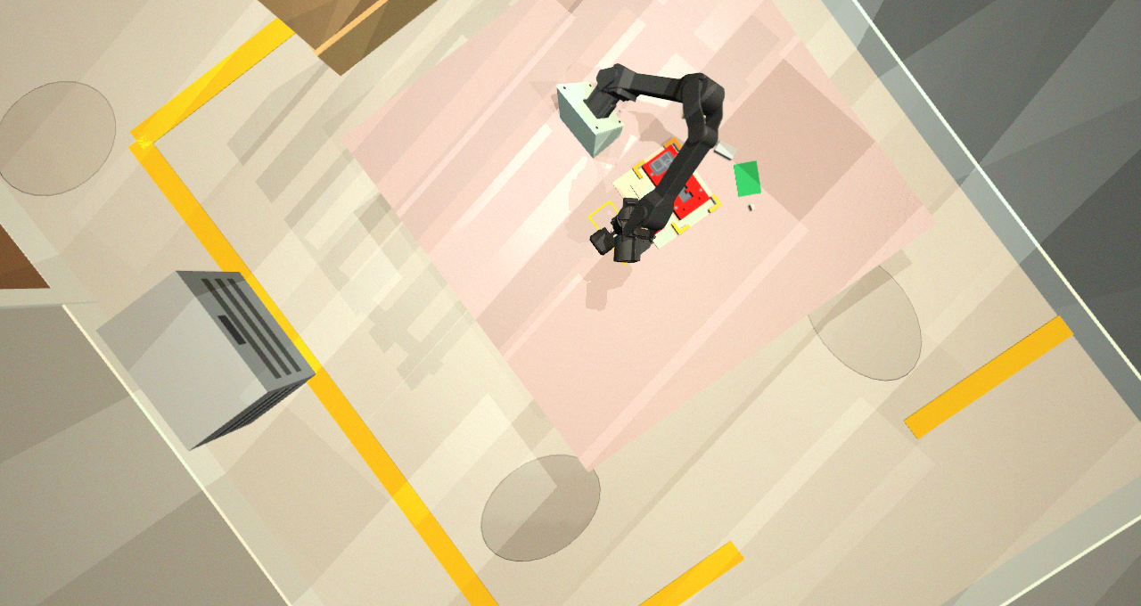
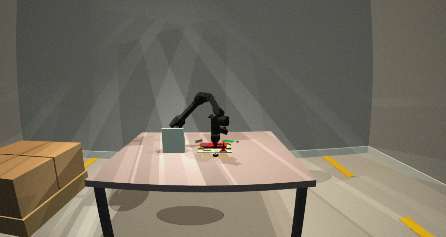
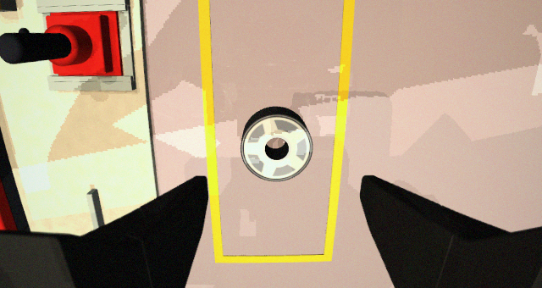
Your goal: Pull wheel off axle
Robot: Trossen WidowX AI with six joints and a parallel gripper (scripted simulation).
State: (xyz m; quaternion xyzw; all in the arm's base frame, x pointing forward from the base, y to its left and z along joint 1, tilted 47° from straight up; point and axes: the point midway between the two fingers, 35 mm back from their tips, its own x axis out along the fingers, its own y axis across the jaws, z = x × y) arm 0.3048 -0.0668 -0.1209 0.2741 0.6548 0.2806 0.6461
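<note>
The wheel (image 3: 277,149), black tyre with a pale hub and centre hole, lies flat on the table inside the yellow-outlined marked area (image 3: 275,123). It also shows in the exterior view as a small dark disc (image 2: 214,154) inside the yellow outline (image 2: 215,156). My gripper (image 3: 284,186) is above it, open, with both black fingers well clear of the wheel on either side. In the exterior view the gripper (image 2: 214,144) hangs a little above the wheel. The upright axle (image 3: 35,47), black on a red block, stands bare on the pale board at the left.
The pale board (image 2: 215,148) with red parts lies just behind the marked area. A grey-green box (image 2: 172,140) stands at the arm's base to the left. A green card (image 1: 746,178) and a small pale block (image 1: 724,151) lie beyond the board.
</note>
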